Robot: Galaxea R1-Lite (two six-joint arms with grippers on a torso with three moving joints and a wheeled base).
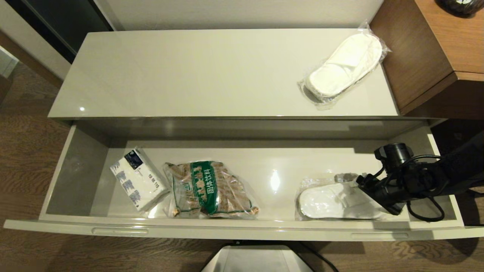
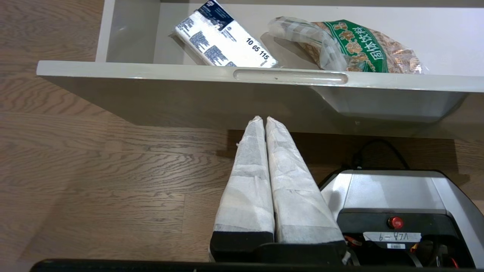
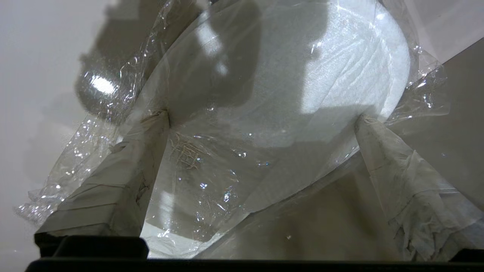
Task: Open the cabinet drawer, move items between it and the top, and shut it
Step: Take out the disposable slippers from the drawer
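The bagged slipper point(image 1: 332, 200) lay flat on the floor of the open cabinet drawer point(image 1: 242, 228), toward its right end, and the right claw point(image 1: 349, 187) stood over its heel end with the fingers point(image 3: 143, 151) spread wide, one on either side, resting on or just at the crinkly plastic; nothing was gripped yet. It looked light and soft, a thing that would fold or sag if lifted by one end, and the film looked slippery, so I would have pinched across the slipper's body rather than the loose bag edge. The second slipper point(image 1: 346, 68) already sat on the top point(image 1: 189, 75), near its right end beside the brown desk point(image 1: 453, 41).

The drawer's front rim and right wall stood close to the claw, so a straight lift seemed the safe way out before swinging back over the top, which had plenty of bare room to the left. Farther left in the drawer lay a bag of brown pieces point(image 1: 210, 189) and a tissue pack point(image 1: 138, 179), well apart from the slipper. The left claw point(image 2: 263, 120) hung parked below the drawer front, fingers pressed together.
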